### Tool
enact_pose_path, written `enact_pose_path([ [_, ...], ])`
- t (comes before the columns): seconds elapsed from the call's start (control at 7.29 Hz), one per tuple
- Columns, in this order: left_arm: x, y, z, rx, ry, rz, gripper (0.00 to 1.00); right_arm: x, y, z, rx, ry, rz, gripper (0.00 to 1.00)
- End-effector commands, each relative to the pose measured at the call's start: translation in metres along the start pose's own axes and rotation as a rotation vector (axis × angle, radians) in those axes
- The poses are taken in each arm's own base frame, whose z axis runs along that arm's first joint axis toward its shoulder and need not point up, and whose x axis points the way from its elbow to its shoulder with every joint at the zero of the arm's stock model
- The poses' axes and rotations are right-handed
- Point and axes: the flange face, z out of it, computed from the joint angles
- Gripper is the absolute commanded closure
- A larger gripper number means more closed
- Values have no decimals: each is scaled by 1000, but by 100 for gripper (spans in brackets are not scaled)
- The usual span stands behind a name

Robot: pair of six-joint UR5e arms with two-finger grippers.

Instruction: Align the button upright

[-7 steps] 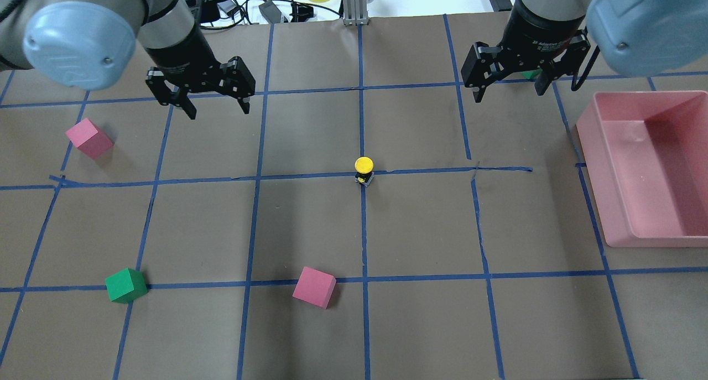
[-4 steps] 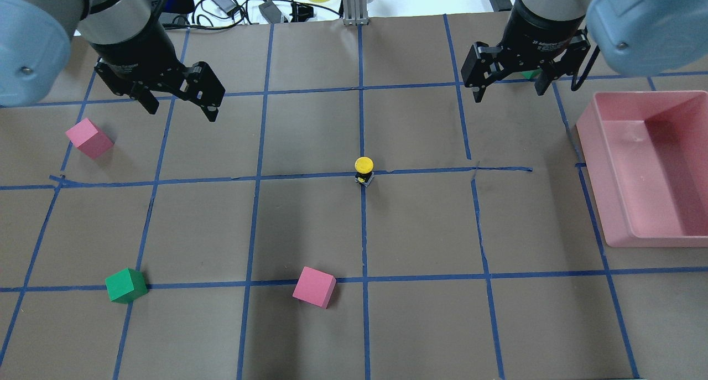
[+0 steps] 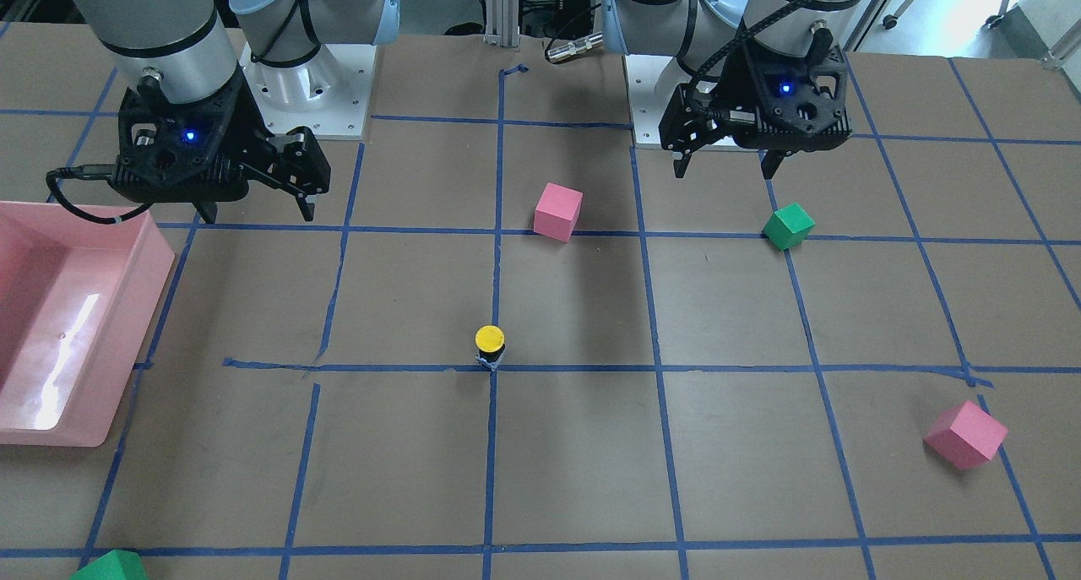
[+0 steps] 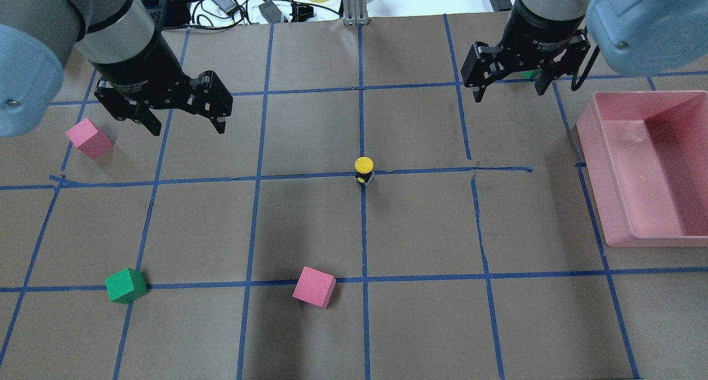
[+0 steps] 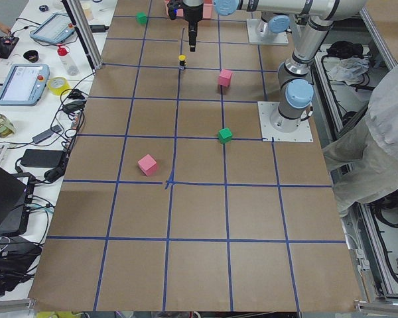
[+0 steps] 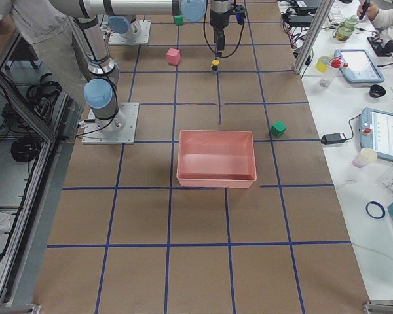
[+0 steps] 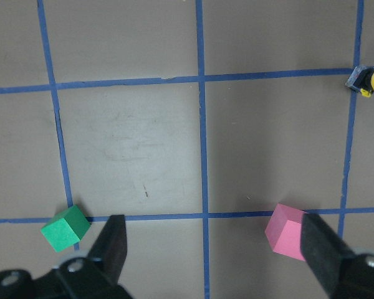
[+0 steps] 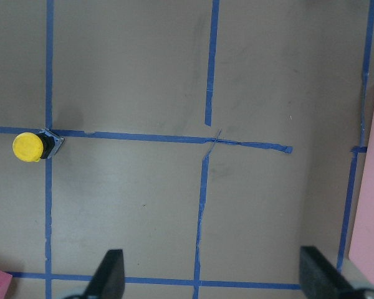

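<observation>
Apparently upright, the button (image 4: pixel 363 170) stands yellow cap up on its blocky base where two blue tape lines (image 4: pixel 310 176) cross in the middle of the table (image 4: pixel 420 324), well apart from both arms. The left gripper (image 4: pixel 188 129) hangs over the table's left half, its fingers spread wide with nothing between them. The right gripper (image 4: pixel 508 92) hangs over the far right side, its fingers likewise apart and empty. The button looks small, light and rigid. It would probably tip easily on so narrow a foot, and its smooth round cap would probably slip. The flat sides of the base, or the black collar just under the cap, look the surer hold. A pink bin (image 4: pixel 597 175) sits at the table's right edge with nothing showing inside it. Two pink cubes (image 4: pixel 314 287) and two green cubes (image 4: pixel 126 285) lie on the table outside it.
</observation>
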Motion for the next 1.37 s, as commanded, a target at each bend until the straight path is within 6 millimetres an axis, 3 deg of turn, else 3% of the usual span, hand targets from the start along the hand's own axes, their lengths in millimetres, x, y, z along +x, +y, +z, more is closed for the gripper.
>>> enact_pose_path([
  [0.0,26,7,7,9,-4,-17,0,0,0,0,0,0,0,0],
  [0.55,22,15,-4,30,-12,112,0,0,0,0,0,0,2,0],
  [0.82,0,3,-11,73,-8,81,0,0,0,1,-1,0,0,0],
  [1.24,-2,3,-10,71,-10,90,0,0,0,0,0,0,0,0],
])
